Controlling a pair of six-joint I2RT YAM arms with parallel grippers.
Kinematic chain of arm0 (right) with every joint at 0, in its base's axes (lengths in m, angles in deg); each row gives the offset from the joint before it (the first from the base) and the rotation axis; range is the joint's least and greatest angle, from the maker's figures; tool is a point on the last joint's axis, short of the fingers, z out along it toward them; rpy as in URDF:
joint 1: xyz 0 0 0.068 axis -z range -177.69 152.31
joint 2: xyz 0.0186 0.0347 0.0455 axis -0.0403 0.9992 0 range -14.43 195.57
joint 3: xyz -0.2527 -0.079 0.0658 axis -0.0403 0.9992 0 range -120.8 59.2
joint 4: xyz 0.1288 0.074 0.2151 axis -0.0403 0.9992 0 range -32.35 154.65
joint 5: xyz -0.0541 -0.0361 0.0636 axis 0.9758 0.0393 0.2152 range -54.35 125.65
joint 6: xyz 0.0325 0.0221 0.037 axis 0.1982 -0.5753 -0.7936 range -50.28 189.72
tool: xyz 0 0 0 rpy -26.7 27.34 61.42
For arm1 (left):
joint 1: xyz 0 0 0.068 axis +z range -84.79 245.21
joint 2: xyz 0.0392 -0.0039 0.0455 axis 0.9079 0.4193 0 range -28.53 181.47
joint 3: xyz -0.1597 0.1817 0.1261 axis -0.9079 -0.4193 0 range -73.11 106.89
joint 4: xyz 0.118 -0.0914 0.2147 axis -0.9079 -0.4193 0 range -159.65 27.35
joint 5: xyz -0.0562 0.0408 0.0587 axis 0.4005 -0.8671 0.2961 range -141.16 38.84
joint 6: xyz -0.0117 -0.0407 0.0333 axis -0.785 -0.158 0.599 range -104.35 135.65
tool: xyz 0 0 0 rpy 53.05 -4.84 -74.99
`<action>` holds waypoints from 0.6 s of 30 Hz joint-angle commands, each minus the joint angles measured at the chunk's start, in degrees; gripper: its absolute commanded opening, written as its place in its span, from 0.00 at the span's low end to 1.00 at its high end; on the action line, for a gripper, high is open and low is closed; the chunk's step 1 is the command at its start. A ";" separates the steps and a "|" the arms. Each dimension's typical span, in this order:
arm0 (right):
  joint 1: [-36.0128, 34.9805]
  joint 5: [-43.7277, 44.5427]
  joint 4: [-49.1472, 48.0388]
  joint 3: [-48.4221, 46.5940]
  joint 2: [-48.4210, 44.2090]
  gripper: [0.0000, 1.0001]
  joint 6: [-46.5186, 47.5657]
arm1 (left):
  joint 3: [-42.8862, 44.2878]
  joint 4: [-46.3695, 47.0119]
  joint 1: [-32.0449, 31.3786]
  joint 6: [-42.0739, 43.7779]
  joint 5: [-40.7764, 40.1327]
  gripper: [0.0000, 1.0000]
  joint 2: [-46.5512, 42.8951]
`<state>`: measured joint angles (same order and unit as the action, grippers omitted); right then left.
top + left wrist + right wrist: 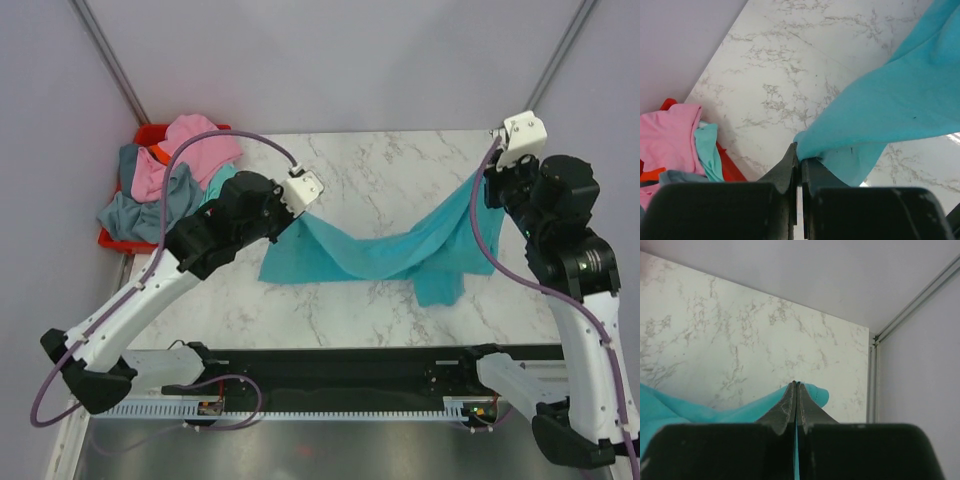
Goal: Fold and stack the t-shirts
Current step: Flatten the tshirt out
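A bright teal t-shirt [385, 250] hangs stretched between my two grippers above the marble table, sagging in the middle with its lower edge on the tabletop. My left gripper [300, 205] is shut on the shirt's left end; in the left wrist view the jaws [800, 152] pinch the teal cloth [890, 110]. My right gripper [490, 180] is shut on the right end; in the right wrist view the jaws [796, 385] are closed with teal cloth [817, 395] between them. Other t-shirts, pink [195, 145], grey-blue [150, 210] and teal, lie heaped at the back left.
The heap sits in a red plastic bin [150, 135] at the table's back left corner, also in the left wrist view [727, 167]. Grey walls close the back and sides. A black rail [330, 375] runs along the near edge.
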<state>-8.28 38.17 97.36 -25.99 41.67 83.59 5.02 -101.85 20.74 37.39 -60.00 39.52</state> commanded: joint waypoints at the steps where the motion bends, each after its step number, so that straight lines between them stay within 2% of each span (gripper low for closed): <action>1: 0.22 -4.00 6.52 -1.65 -4.14 0.00 -4.29 | -2.53 -6.59 1.22 5.06 -0.12 0.02 -4.23; 3: 0.22 -4.55 6.88 0.11 -5.56 0.00 -4.81 | -4.29 -7.38 2.54 6.48 -0.04 0.02 -5.65; 6: 0.22 -7.35 6.80 4.31 -4.86 0.00 -5.69 | -6.30 -7.04 7.62 3.14 1.01 0.02 -3.55; 7: 0.22 -7.53 5.57 8.50 -4.77 0.00 -5.87 | -7.54 -7.03 8.25 3.14 1.02 0.02 -2.58; 11: 0.31 -3.67 -3.73 18.02 -0.57 0.00 -6.22 | -12.12 4.54 10.01 4.11 -1.70 0.02 3.39; 16: 0.92 -4.55 -14.28 25.06 9.01 0.00 -7.88 | -10.90 13.61 15.37 2.17 -2.05 0.02 19.89; 18: 3.45 -4.63 -18.86 24.64 16.65 0.00 -9.64 | -6.27 14.85 18.78 2.17 -2.06 0.02 29.09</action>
<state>-7.36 32.95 89.84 -0.85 53.91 77.10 -6.15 -94.50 35.52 39.47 -60.48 60.32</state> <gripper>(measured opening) 0.010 0.041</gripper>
